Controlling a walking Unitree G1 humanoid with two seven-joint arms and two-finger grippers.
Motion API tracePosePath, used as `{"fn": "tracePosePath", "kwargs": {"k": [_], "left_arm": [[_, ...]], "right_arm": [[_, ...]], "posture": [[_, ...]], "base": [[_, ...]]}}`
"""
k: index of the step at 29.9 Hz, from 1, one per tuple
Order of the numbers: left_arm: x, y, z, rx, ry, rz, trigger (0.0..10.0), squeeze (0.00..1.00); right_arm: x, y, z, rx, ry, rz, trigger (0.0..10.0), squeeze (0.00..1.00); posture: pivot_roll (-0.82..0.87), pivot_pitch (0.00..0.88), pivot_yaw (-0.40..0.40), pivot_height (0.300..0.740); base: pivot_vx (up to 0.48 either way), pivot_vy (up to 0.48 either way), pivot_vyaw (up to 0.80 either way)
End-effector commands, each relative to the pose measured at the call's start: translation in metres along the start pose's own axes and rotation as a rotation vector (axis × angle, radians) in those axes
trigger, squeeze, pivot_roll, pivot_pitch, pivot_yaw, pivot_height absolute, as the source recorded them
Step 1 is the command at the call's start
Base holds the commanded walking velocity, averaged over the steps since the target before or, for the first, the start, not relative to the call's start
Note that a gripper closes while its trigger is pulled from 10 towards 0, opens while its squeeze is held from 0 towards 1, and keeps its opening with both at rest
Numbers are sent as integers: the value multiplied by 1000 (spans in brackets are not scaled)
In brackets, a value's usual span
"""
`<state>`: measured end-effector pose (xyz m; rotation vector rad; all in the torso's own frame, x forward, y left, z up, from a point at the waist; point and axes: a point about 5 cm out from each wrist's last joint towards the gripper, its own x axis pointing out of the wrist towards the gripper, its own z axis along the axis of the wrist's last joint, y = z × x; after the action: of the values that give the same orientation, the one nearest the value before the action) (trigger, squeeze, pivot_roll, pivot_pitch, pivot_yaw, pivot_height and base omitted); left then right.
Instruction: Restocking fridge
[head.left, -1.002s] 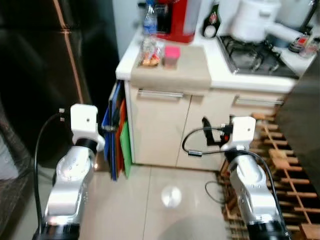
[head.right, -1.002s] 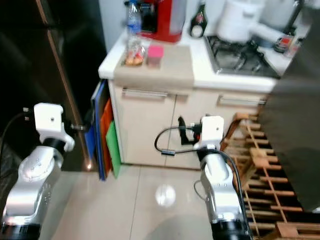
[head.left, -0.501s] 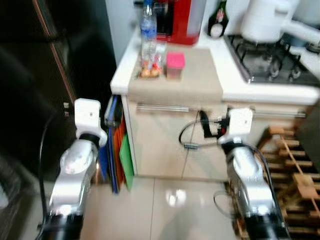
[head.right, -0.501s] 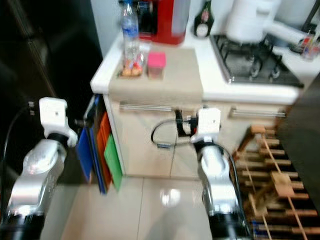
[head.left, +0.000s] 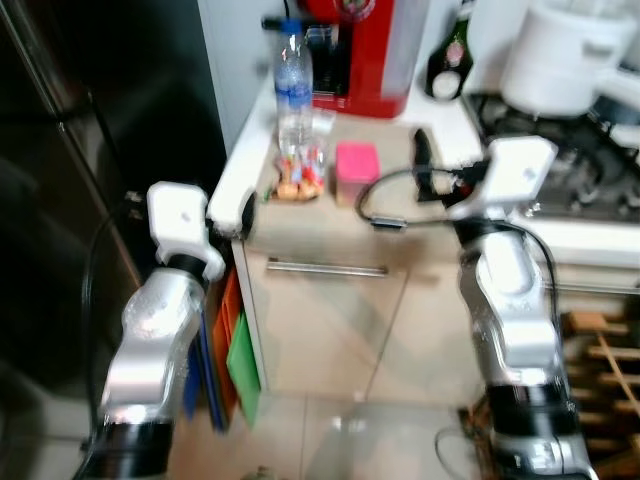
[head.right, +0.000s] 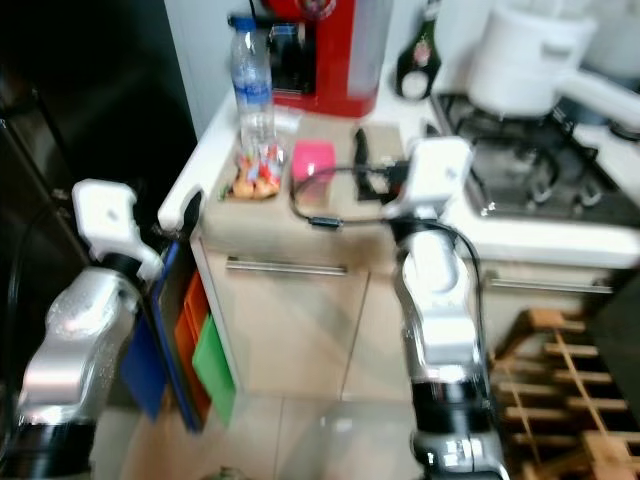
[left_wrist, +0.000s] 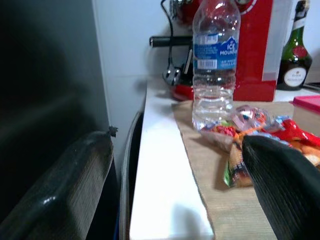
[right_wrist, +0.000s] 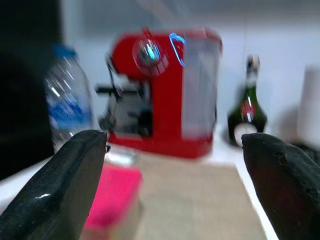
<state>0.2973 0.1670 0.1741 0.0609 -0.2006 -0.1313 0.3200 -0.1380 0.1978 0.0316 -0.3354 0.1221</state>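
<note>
A clear water bottle (head.left: 293, 85) stands on the counter (head.left: 330, 225) beside the black fridge (head.left: 90, 130). In front of it lies a bag of snacks (head.left: 299, 181), with a pink box (head.left: 355, 161) to its right. My left gripper (head.left: 245, 210) is open at the counter's left front corner; in its wrist view the bottle (left_wrist: 214, 65) and the snacks (left_wrist: 260, 132) lie just ahead. My right gripper (head.left: 420, 158) is open and raised over the counter right of the pink box (right_wrist: 112, 197), facing the red coffee machine (right_wrist: 165, 90).
A gas stove (head.left: 590, 150) with a white pot (head.left: 560, 65) is at the right. A dark green bottle (head.left: 450, 60) stands by the coffee machine. Coloured boards (head.left: 238, 365) lean between fridge and cabinet. A wooden rack (head.left: 610, 385) stands low at the right.
The view has drawn closer to the counter. Both arms have risen: my right gripper from cabinet-door height to above the counter top, my left one up to the counter's corner.
</note>
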Motion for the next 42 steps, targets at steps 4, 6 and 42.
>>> {"fn": "tracePosePath", "kwargs": {"k": [4,6,42], "left_arm": [[-1,-6,7,-4,-34,-16,10000,0],[-1,-5,6,-4,-30,-12,10000,0],[-5,-29,-11,2,61,-223,10000,0]], "right_arm": [[-2,-6,6,8,-2,-31,10000,0],[-2,-6,10,12,-20,-35,10000,0],[34,41,4,39,106,52,10000,0]], "posture": [[-29,0,27,740],[-29,0,27,740],[8,0,9,740]], "base": [[0,0,0],[0,0,0],[0,0,0]]}}
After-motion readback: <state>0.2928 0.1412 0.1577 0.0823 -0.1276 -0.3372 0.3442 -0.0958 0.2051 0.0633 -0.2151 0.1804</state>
